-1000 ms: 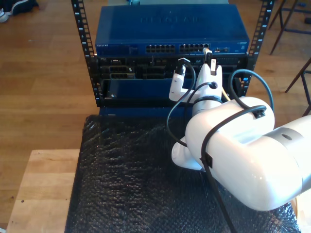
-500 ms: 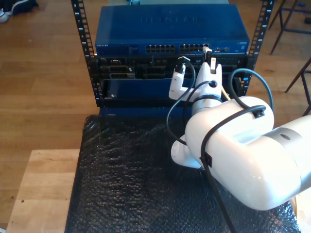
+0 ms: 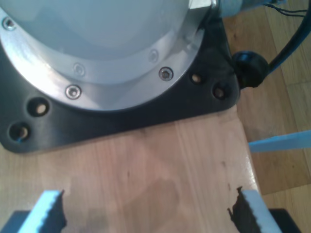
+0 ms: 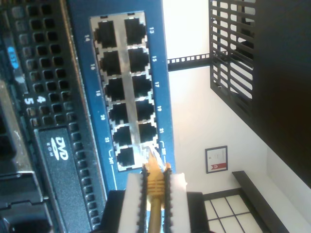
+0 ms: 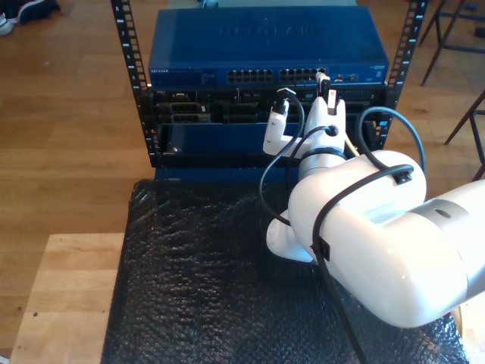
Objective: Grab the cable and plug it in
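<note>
My second claw [image 4: 154, 194] is clenched on the cable [image 4: 154, 187], its plug tip at the switch [image 4: 116, 92] ports just ahead; whether it is seated is unclear. My first claw [image 3: 146, 216] hangs released over the wooden tabletop [image 3: 160, 165].

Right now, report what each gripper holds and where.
My second gripper pinches the yellow cable just behind its plug. My first gripper is open, holding nothing.
</note>
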